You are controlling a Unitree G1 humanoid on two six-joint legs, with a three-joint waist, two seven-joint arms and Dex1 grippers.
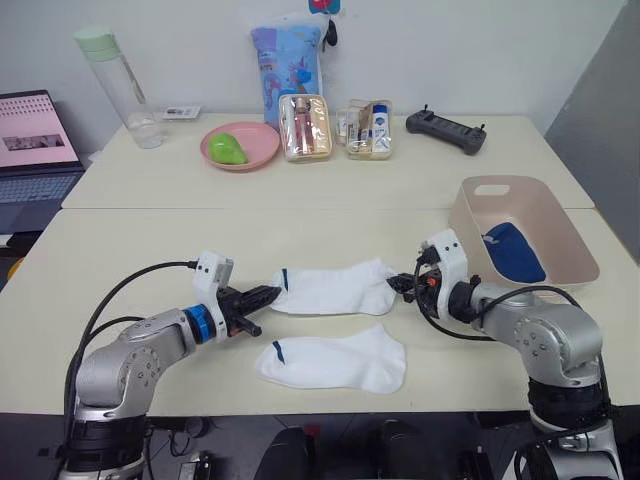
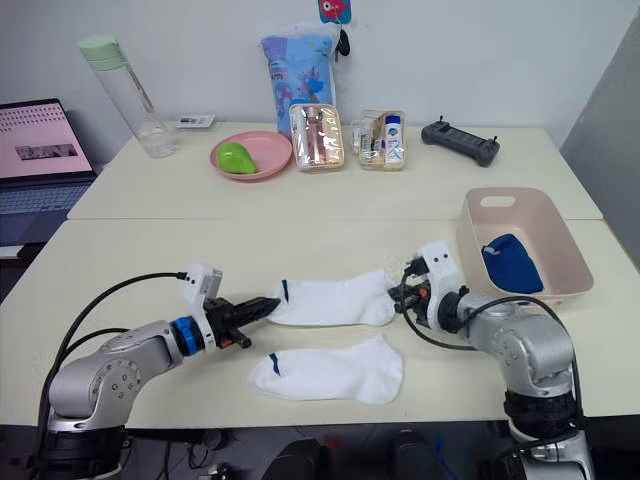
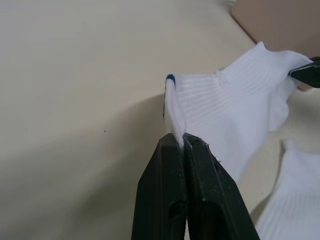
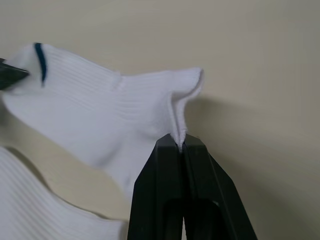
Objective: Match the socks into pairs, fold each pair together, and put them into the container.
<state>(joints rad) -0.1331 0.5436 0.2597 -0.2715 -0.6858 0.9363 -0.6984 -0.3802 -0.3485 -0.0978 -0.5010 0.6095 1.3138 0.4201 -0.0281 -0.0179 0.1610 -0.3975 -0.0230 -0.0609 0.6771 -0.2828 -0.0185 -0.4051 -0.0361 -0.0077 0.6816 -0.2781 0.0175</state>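
Office-style robot lab — pale bench [image 1: 300, 190] against a bare white wall, open laptop [image 1: 35, 150], handheld controller [image 1: 446, 130], water bottle [image 1: 118, 85] — staged test props.

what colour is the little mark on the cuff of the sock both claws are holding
Dark blue, on the white sock; the right wrist view shows it best.

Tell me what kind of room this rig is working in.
Probably an office or lab workspace, not a home laundry: pale tables pushed together, an open laptop at the left edge, and a handheld controller lying at the back.
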